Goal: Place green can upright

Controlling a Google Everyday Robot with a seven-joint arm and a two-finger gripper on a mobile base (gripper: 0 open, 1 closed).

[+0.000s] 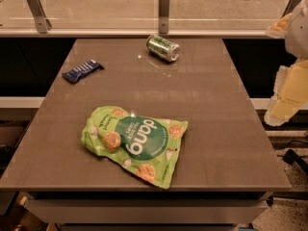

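landmark: green dang snack pouch (137, 143), lying flat on the table (216, 129), label upside down to the camera
green can (163, 47): on its side, not upright; beyond the pouch and a bit to picture-right of it, near the table's far edge; silver end faces roughly toward the camera and right; well apart from the pouch, touching nothing else
blue bar (82, 70): small wrapped snack bar, flat, beyond the pouch and to picture-left of it; well apart from both pouch and can
claw (285, 100): pale yellowish shape off the table's right side, right of the pouch and higher up; well apart from the can, holding nothing that shows
claw state: spread wide open
step in hand: looks like the very start, approach not made; the can is untouched and lying down, the arm is off to the side
next move calls for: bring the claw across to the far side of the pouch, come down over the can's round body, pinch across it, lift, turn it so a silver end faces down, set it on bare table
watch for: the can may roll when touched; it sits close to the far edge
counts: green can 1; snack pouch 1; blue bar 1; table 1; claw 1
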